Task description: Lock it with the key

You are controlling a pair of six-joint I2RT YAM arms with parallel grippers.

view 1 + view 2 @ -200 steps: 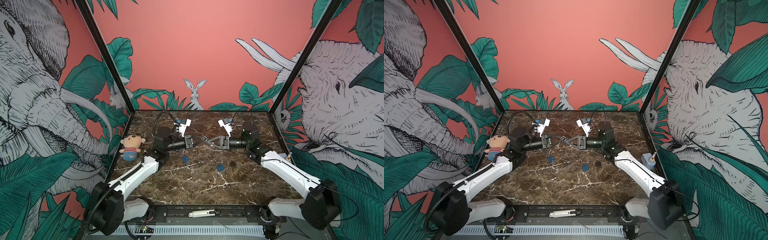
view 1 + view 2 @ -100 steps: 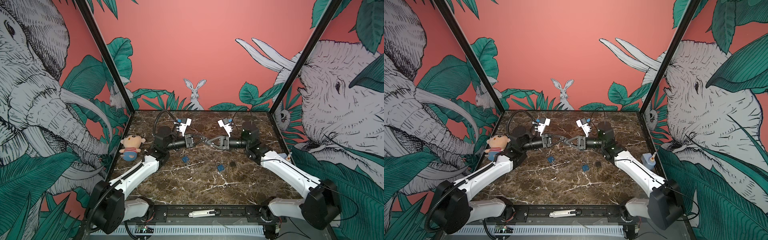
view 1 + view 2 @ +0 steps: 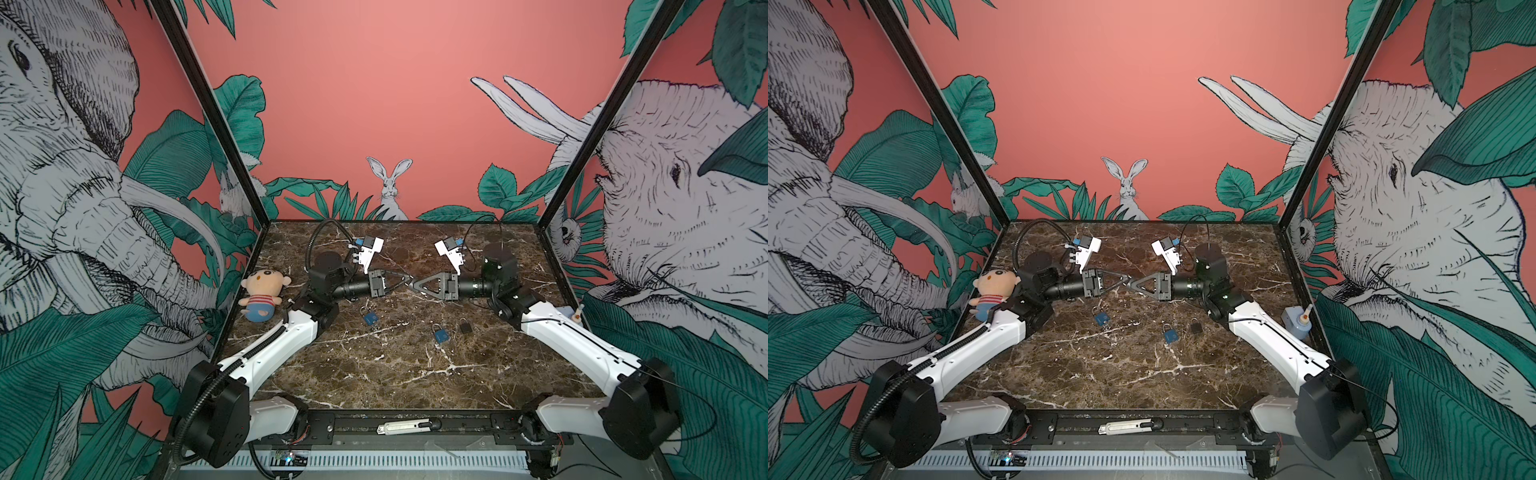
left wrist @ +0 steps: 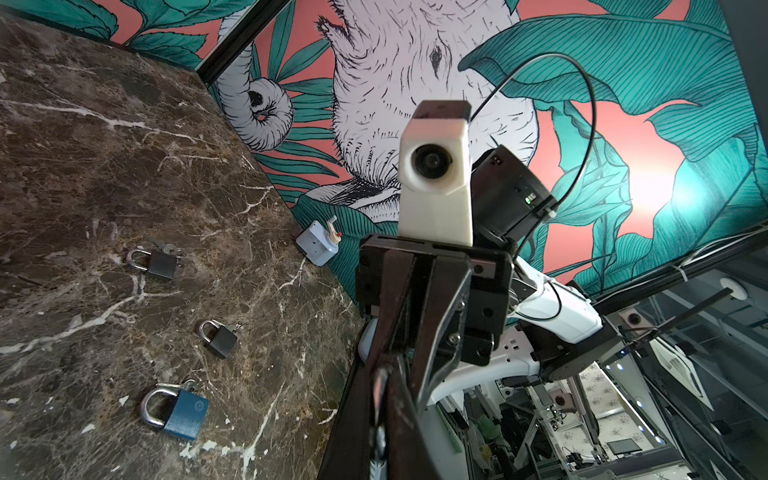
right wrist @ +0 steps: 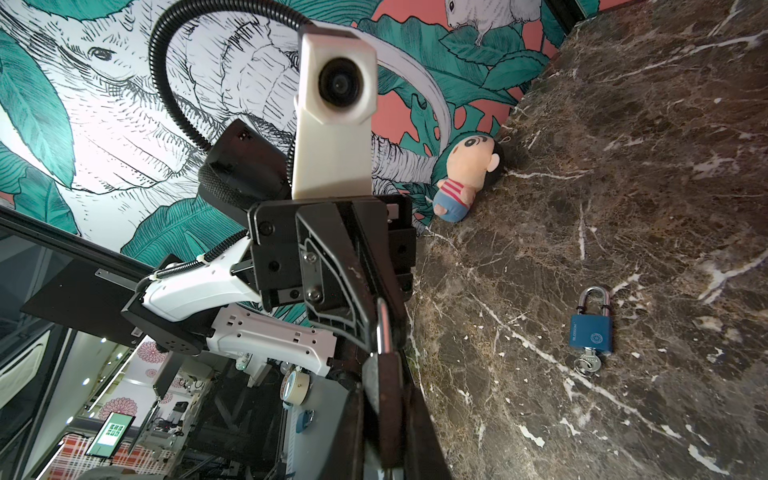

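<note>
Marble table: right gripper and left gripper meet tip to tip above its rear centre. Right is clamped on a dark padlock, shackle toward left. Left is closed; can't tell what it pinches. Blue padlock lies on the table, key inserted.

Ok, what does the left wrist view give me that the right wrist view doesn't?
Left wrist only: two dark padlocks, a blue padlock and a pale box by the wall. Right wrist only: the plush doll and a second blue padlock with a key in it. Both: the marble table, and the left gripper meeting the right gripper tip to tip, both shut; what sits between them I cannot make out.
</note>
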